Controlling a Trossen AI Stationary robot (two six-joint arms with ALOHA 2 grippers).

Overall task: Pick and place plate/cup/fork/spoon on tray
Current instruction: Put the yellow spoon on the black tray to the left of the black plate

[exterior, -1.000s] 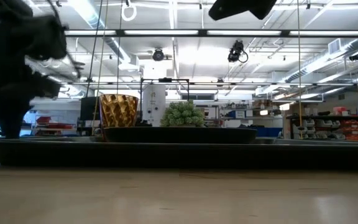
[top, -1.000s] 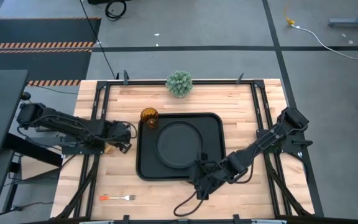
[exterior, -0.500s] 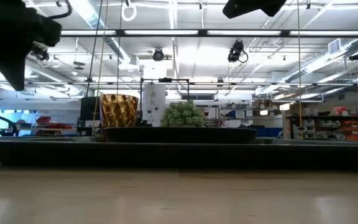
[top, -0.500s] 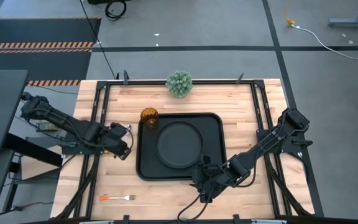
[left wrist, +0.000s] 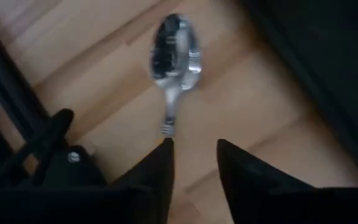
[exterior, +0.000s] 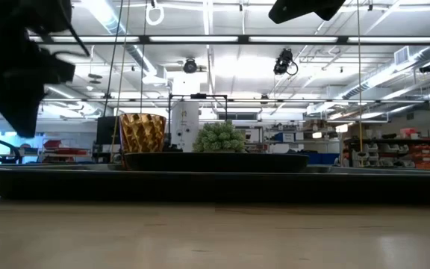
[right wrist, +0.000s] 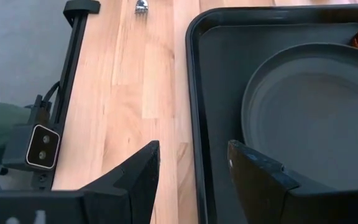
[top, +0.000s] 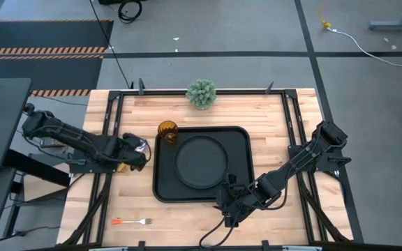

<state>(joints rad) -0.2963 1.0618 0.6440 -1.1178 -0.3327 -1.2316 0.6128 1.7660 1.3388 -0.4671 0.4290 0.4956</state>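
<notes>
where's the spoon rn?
In the left wrist view the spoon lies on the wooden table ahead of the open left gripper, left of the tray. The arm partly hides it in the high view.

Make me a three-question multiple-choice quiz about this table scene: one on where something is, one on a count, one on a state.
1. Where is the plate?
A. on the tray
B. on bare wood
C. under the plant

2. How many forks lie on the table?
A. none
B. one
C. three

3. How is the left gripper?
A. shut on the cup
B. open over the spoon's handle
C. holding the plate

Answers: 1 A, the high view shows the plate inside the tray's rim. 2 B, a single fork lies near the table's front edge. 3 B, the left wrist view shows the fingers apart with the spoon just beyond them.
</notes>
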